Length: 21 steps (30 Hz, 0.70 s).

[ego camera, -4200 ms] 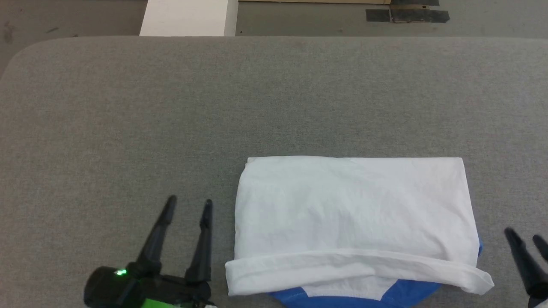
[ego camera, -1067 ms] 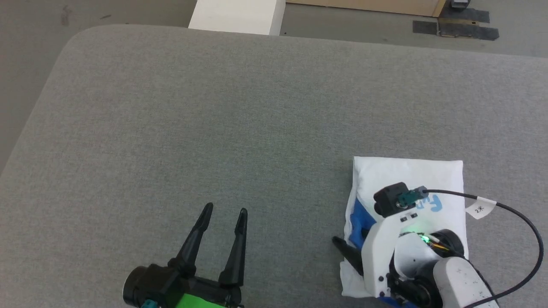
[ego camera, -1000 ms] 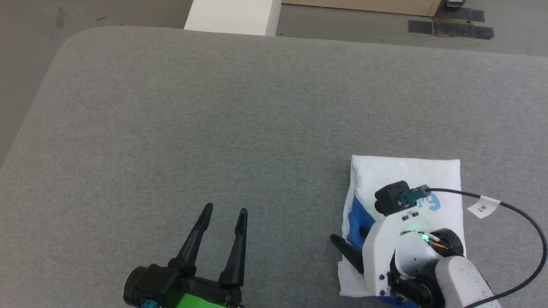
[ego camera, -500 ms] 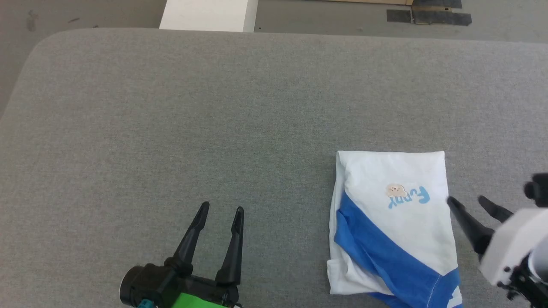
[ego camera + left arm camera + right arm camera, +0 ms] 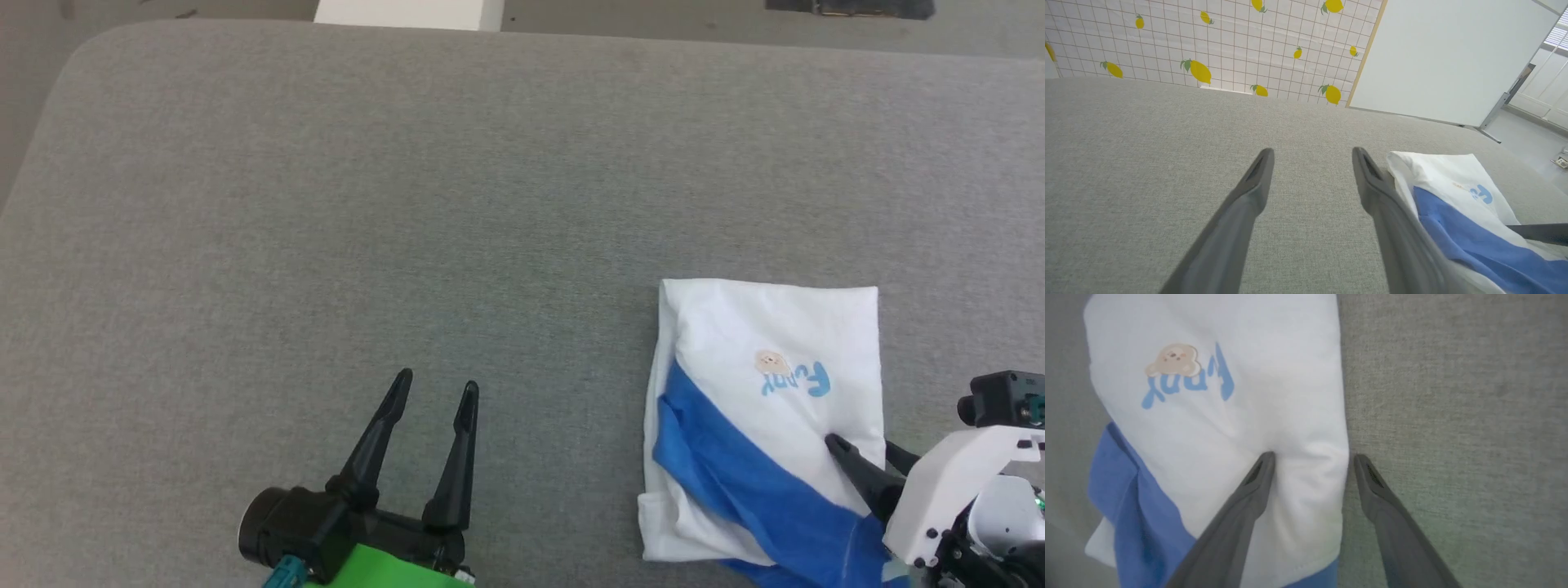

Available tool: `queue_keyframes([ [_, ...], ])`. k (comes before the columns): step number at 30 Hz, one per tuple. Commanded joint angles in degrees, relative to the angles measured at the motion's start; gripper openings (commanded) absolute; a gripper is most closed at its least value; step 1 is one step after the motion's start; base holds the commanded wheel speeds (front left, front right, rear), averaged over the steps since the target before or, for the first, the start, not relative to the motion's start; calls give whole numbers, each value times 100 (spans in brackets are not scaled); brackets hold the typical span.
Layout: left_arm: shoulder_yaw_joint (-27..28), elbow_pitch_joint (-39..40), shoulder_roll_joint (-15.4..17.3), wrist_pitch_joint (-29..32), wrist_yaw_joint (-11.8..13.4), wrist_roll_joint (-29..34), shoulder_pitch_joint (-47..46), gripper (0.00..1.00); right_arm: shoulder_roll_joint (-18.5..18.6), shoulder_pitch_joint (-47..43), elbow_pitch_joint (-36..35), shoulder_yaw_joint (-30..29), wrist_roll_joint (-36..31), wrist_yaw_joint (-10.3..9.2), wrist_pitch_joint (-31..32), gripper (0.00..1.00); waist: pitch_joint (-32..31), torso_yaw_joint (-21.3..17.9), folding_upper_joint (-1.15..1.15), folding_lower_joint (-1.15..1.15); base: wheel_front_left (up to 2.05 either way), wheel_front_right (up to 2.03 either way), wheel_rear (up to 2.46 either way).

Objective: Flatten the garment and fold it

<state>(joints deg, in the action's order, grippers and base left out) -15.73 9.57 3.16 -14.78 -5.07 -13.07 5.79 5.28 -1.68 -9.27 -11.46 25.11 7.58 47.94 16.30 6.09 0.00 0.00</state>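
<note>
White-and-blue garment is lying folded on the bench, long axis pointing away from me. My right jaws, released, are straddling its right edge; the left jaws are waiting released, farther off.

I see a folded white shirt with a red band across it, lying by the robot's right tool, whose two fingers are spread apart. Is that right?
Not quite: the band is blue, not red. The head view shows the folded white shirt with a blue band across it, lying by the right tool, whose two fingers are spread apart.
</note>
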Motion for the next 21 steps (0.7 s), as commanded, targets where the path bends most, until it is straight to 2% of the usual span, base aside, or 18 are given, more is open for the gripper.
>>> queue_keyframes([
  [1, -10, -27, -28, -22, -31, 34, -93, 100, -23, 118, 142, 18, -36, -9, -61, 100, 36, 107, 0, 0, 0, 0, 0],
  [3, -31, -41, -28, -22, -35, 25, -93, 100, -46, 165, 327, 73, 20, -9, -65, 100, 44, 166, 0, 0, 0, 0, 0],
  [4, -40, -47, -28, -22, -36, 21, -90, 100, -76, 177, 435, 57, 80, -9, -34, 69, 44, 191, 0, 0, 0, 0, 0],
  [5, -45, -50, -28, -22, -36, 18, -87, 100, -95, 187, 504, 56, 115, -9, -5, 13, 45, 204, 0, 0, 0, 0, 0],
  [6, -54, -53, -28, -22, -37, 15, -86, 100, -116, 207, 566, 34, 132, -9, -21, 0, 44, 220, 0, 0, 0, 0, 0],
  [10, -83, -83, -28, -22, -33, 46, -92, 100, -155, 282, 719, -31, 42, -9, -216, 0, -11, 209, 0, 0, 0, 0, 0],
  [14, -85, -54, -28, -22, -28, 110, -104, 100, -108, 416, 755, 17, -52, -9, -441, 0, -94, 36, 0, 0, 0, 0, 0],
  [21, -63, -56, 32, -22, -51, 222, -141, 100, 534, 883, 854, 261, -215, -9, -657, 0, -134, -518, 0, 0, 0, 0, 0],
])
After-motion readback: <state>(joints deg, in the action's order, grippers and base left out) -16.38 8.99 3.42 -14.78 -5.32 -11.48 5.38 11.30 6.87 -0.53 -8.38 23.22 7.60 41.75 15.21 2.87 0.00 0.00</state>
